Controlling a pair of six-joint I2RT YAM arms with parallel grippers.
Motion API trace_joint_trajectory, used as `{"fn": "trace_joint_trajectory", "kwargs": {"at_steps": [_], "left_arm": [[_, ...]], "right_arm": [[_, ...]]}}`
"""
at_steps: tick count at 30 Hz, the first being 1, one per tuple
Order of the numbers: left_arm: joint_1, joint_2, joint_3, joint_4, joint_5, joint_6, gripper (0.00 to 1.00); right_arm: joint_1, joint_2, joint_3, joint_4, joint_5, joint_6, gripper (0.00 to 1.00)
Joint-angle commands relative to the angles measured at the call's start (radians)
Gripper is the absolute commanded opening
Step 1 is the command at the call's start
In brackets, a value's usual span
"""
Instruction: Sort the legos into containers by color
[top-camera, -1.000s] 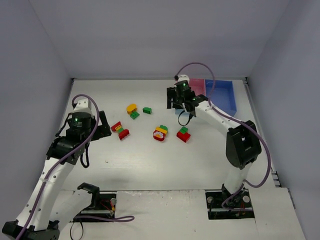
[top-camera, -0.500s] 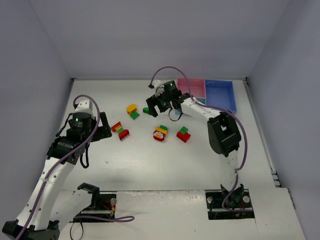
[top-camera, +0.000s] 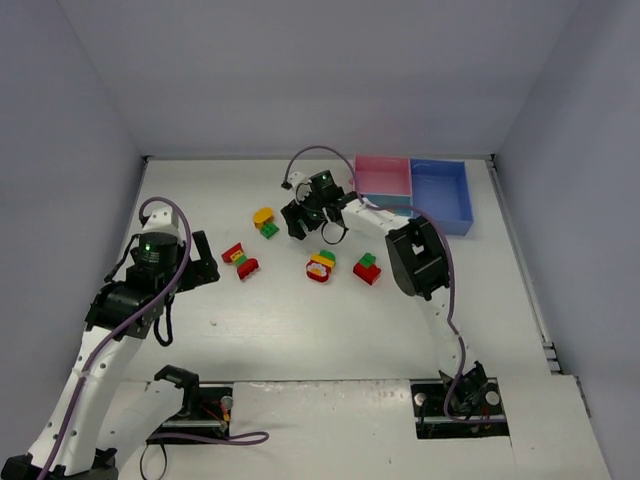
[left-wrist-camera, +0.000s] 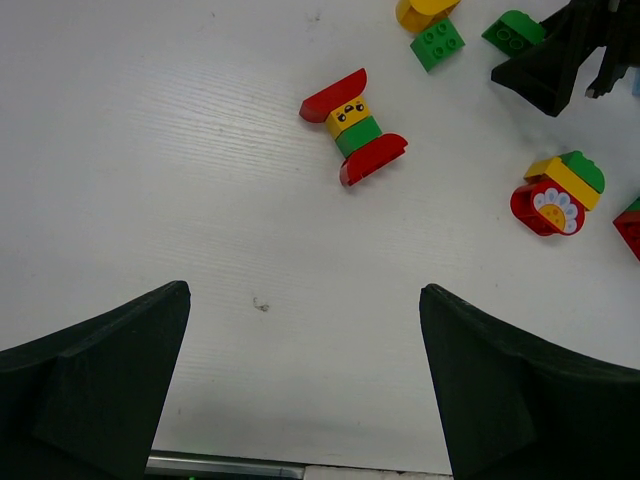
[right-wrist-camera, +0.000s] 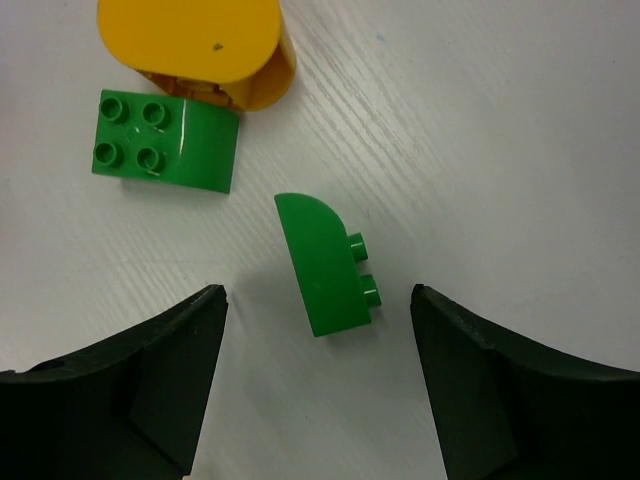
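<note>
My right gripper (right-wrist-camera: 318, 292) is open and hangs over a single green lego (right-wrist-camera: 322, 262) that lies on its side, one finger on each side, not touching it. Beside it sit a green lego (right-wrist-camera: 165, 140) and a yellow lego (right-wrist-camera: 195, 45). From above, the right gripper (top-camera: 299, 217) covers the single green lego. My left gripper (left-wrist-camera: 305, 292) is open and empty over bare table, short of a red-yellow-green clump (left-wrist-camera: 353, 127). The containers stand at the back right: pink (top-camera: 383, 176), medium blue (top-camera: 441, 190) and a strip of light blue (top-camera: 392, 206).
A red, yellow and green flower clump (top-camera: 321, 266) and a red-green clump (top-camera: 366, 268) lie mid-table. The yellow-green pair (top-camera: 265, 220) sits just left of the right gripper. Grey walls enclose the table on three sides.
The right arm swung left from the trays to above the single green lego, and its jaws opened wider. The left arm barely shifted.
</note>
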Motion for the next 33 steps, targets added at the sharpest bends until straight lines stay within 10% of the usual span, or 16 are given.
{"fn": "trace_joint_trajectory", "kwargs": {"at_steps": [1, 12, 33], "left_arm": [[0.000, -0.001, 0.008, 0.010, -0.004, -0.026, 0.91], [0.001, 0.012, 0.006, 0.023, -0.007, -0.035, 0.91], [0.000, 0.067, -0.019, 0.137, 0.059, -0.037, 0.91]], "right_arm": [[0.006, -0.005, 0.072, 0.064, 0.008, -0.024, 0.69], [0.007, -0.023, 0.081, 0.114, 0.050, -0.001, 0.00], [-0.508, -0.572, -0.429, 0.199, 0.376, 0.272, 0.05]]}}
